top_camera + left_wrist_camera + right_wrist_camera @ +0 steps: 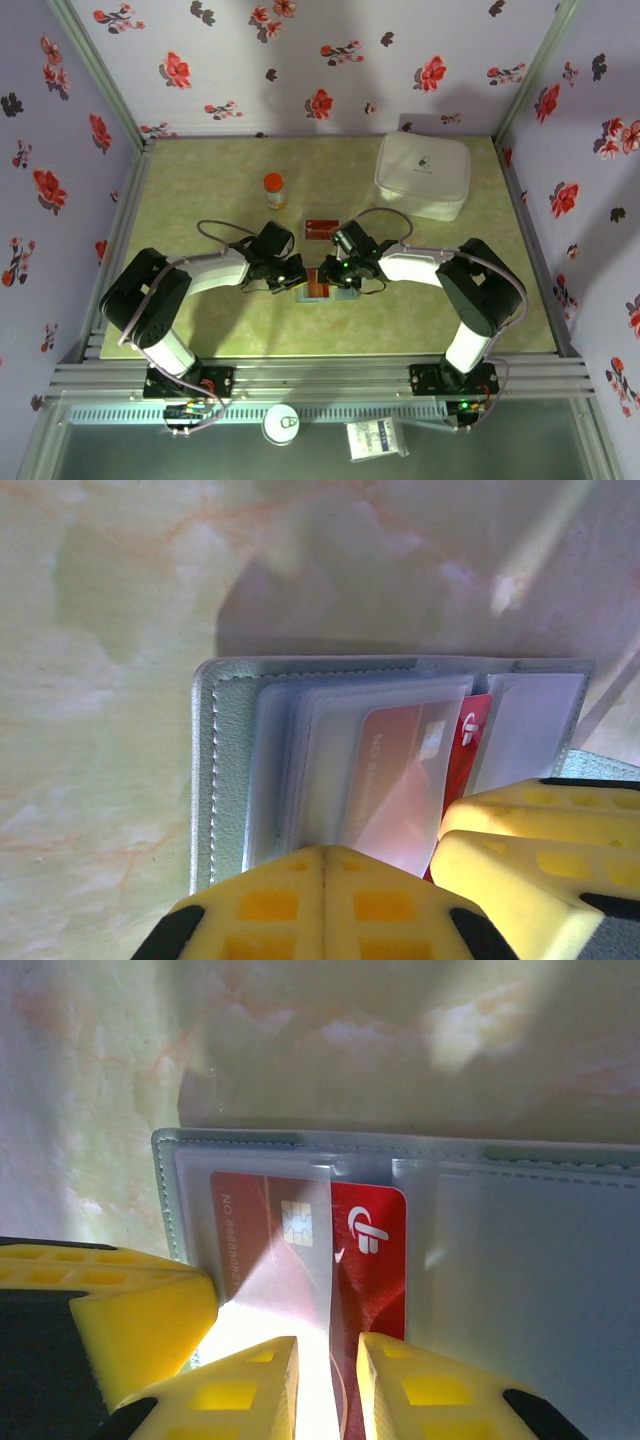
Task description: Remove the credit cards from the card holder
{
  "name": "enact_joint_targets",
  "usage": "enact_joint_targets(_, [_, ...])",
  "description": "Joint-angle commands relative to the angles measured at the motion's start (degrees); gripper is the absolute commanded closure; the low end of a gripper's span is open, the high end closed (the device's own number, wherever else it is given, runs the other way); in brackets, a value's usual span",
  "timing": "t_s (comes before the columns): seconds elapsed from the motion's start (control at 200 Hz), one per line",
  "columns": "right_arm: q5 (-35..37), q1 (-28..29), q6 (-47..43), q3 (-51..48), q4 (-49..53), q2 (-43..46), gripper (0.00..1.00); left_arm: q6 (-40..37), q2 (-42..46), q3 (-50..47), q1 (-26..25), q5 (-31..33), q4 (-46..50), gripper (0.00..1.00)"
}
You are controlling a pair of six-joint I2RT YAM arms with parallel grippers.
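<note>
Floral-papered walls (300,60) enclose a pale green marbled counter (200,180). At its centre lies the card holder (322,293), opened flat.

The left gripper (322,865), at 10 o'clock of the holder, is fully closed, its tips over the holder's clear sleeves. I cannot tell whether a sleeve is pinched between them. The right gripper (325,1350), at 2 o'clock, has a narrow gap between its tips. The edge of a red card (370,1250) and a clear leaf run into that gap, and I cannot tell whether it clamps them.

To do this step well, the left gripper should probably pin the holder. The right would then draw the card flat and straight along the pocket mouth, so the plastic is not dragged with it.

Inside the holder, clear sleeves (300,770) fan out. The red card sits half out of one, and the pockets beside it look pale and blank.

A loose red card (321,228) lies at 12 o'clock of the holder. A closed white case (422,175) stands at 1 o'clock, and an orange bottle (273,190) at 11.
</note>
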State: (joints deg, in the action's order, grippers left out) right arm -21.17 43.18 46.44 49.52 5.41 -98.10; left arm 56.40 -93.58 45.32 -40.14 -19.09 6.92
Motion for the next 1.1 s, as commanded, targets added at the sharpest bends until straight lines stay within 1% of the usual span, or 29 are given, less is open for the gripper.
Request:
enact_joint_targets(0.0, [2.5,0.3,-1.6,1.1,3.6,0.4,0.76,-1.4,0.0,-0.2,-0.2,0.8,2.0,1.00])
enact_joint_targets(0.33, [1.7,0.3,-1.8,0.8,2.9,1.4,0.76,-1.2,1.4,0.0,-0.3,0.7,2.1,1.00])
enact_joint_targets(0.485, [0.0,0.2,-0.4,-1.2,-1.1,4.2,0.76,-2.9,1.5,2.5,-0.8,-0.2,4.3,1.00])
enact_joint_targets(0.71, [1.0,-0.8,-0.2,-2.2,0.6,6.6,0.76,-3.4,-0.2,4.3,-1.1,-0.8,5.4,1.00])
enact_joint_targets(0.94, [0.8,-1.7,0.4,-4.1,0.6,6.8,0.76,-3.4,-1.3,4.3,-1.4,-0.2,6.2,1.00])
enact_joint_targets(1.095, [-0.4,-2.1,0.6,-4.3,-0.5,5.1,0.75,-3.3,-2.1,3.8,-1.7,0.0,6.0,1.00])
